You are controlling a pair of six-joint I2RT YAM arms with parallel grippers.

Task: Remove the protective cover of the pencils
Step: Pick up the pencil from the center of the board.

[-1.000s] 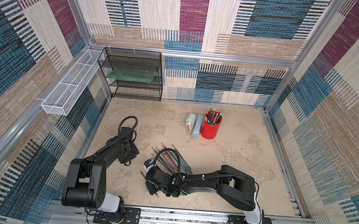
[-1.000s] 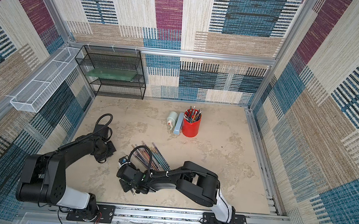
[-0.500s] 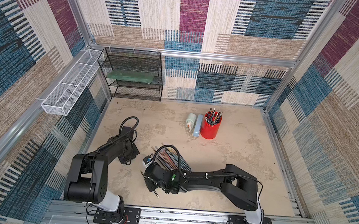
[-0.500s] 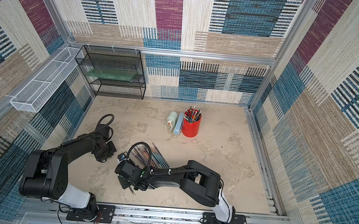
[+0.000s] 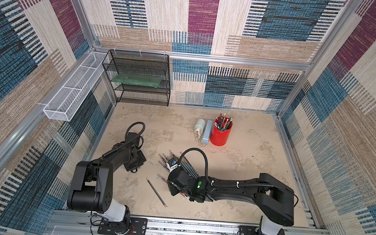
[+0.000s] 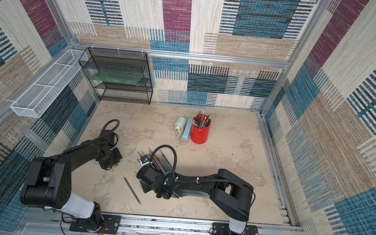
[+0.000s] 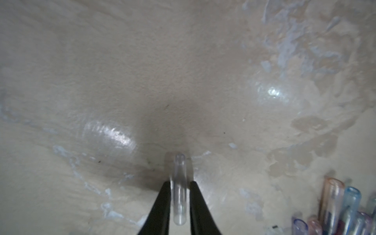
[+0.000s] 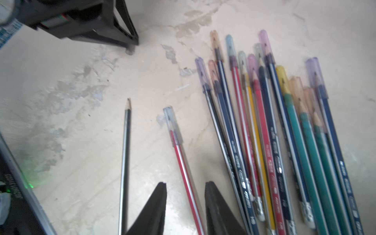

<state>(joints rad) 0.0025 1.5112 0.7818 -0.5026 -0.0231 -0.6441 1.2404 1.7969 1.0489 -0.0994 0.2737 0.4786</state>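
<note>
Several pencils (image 8: 274,142) lie fanned on the table, each tip under a tinted clear cover; in both top views this bundle (image 5: 186,168) (image 6: 163,163) shows beside the right wrist. A bare black pencil (image 8: 126,152) (image 5: 156,193) lies apart with no cover. My right gripper (image 8: 185,184) is open, astride a red-striped pencil (image 8: 183,162) whose cover (image 8: 173,126) is still on, touching neither. My left gripper (image 7: 179,183) hangs low over the table to the left (image 5: 135,165). A clear protective cover (image 7: 179,189) sits between its jaws with thin gaps on both sides.
A red cup (image 5: 221,133) of pens stands at the back, with a white bottle (image 5: 199,126) and a pale blue box (image 5: 207,132) beside it. A black mesh shelf (image 5: 138,79) fills the back left corner. A white wire basket (image 5: 72,94) hangs on the left wall.
My right jaws have opened and the black pencil now lies free on the table. My left jaws have parted slightly around the clear cover.
</note>
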